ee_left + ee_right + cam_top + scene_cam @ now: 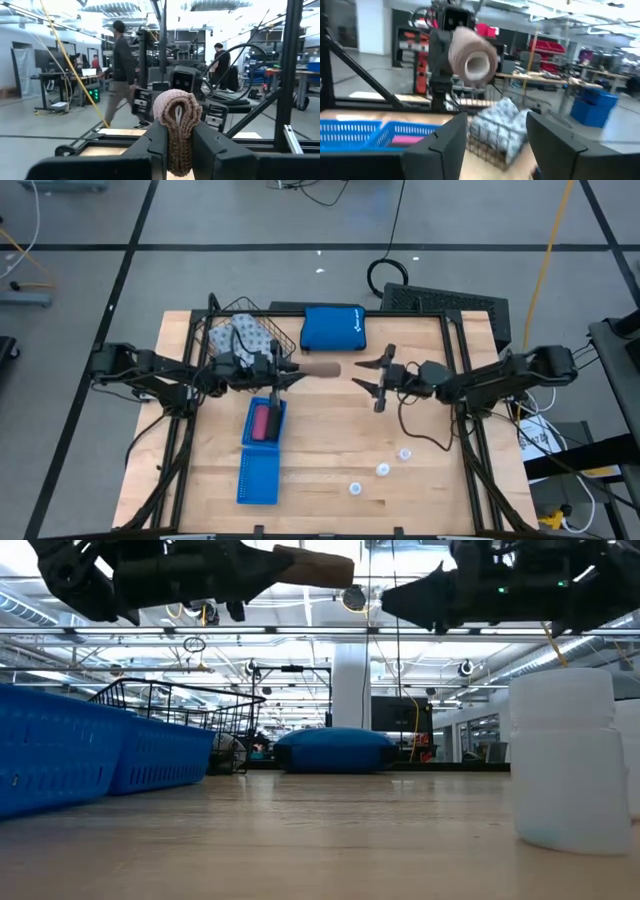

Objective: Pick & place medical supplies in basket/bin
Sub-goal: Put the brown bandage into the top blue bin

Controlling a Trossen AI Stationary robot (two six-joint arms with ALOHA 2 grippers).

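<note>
A brown roll (322,368) hangs above the table's middle, in front of the bright blue zip pouch (333,327), with my left gripper (296,370) shut on it. My right gripper (359,376) faces it from the right, open, with a small gap to the roll's free end (472,59). A grey-blue patterned pack (245,335) lies inside the dark wire basket (283,340) at the far left. A pink roll (265,423) lies in the far compartment of the blue tray (258,480). Three white bottles (382,470) rest on the wood, near right. My left gripper pinches one end of the brown roll (178,131) between its two fingers, and the soft roll is dented flat there. The fingers come level from the table's left and lie along the roll. The roll sticks out level toward the right, lifted clear of the table.
The blue zip pouch (335,750) lies at the far middle, with a dark keyboard-like slab (445,302) behind it. The black frame rails (465,350) run along both sides. Bare wood lies between tray and bottles. People (121,70) move in the room beyond.
</note>
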